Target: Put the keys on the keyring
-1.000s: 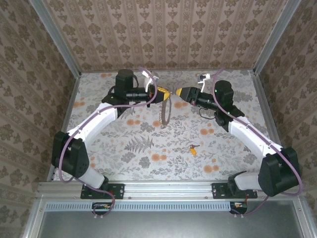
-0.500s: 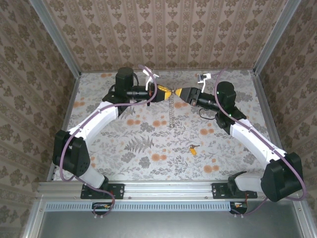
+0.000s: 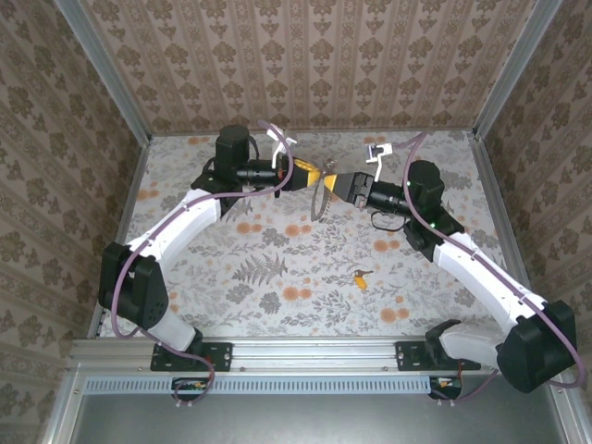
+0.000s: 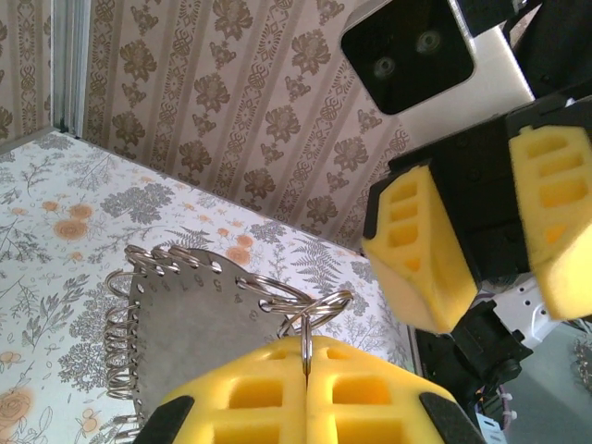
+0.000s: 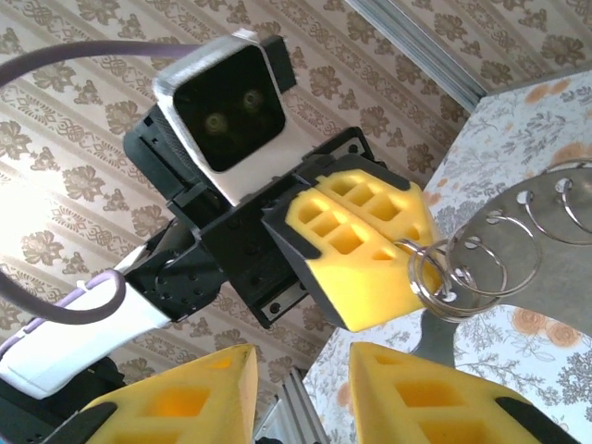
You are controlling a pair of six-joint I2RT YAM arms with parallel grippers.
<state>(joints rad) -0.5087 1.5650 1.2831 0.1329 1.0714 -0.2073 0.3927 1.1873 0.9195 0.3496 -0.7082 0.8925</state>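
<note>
1. From above, my left hand (image 3: 318,175) pinches the keyring (image 3: 319,200), which hangs edge-on as a thin sliver, its long axis dropping toward the counter (image 3: 277,268). My right hand (image 3: 340,185) is just beside it. The key (image 3: 361,276) lies well apart, too small to tell its heading.
2. Left wrist: my left hand (image 4: 305,388) is pressed together on one wire loop, hiding the keyring's (image 4: 199,324) lower edge. The marks by its holes are illegible.
3. Right wrist: my right hand (image 5: 301,388) is spread and empty. The frame cuts the keyring (image 5: 518,240) off.

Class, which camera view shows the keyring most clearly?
Left wrist: the keyring, a grey plate edged with wire loops, sits close up, pinched by the left gripper. The right wrist view shows one corner of it. Top external shows it small and thin.
</note>
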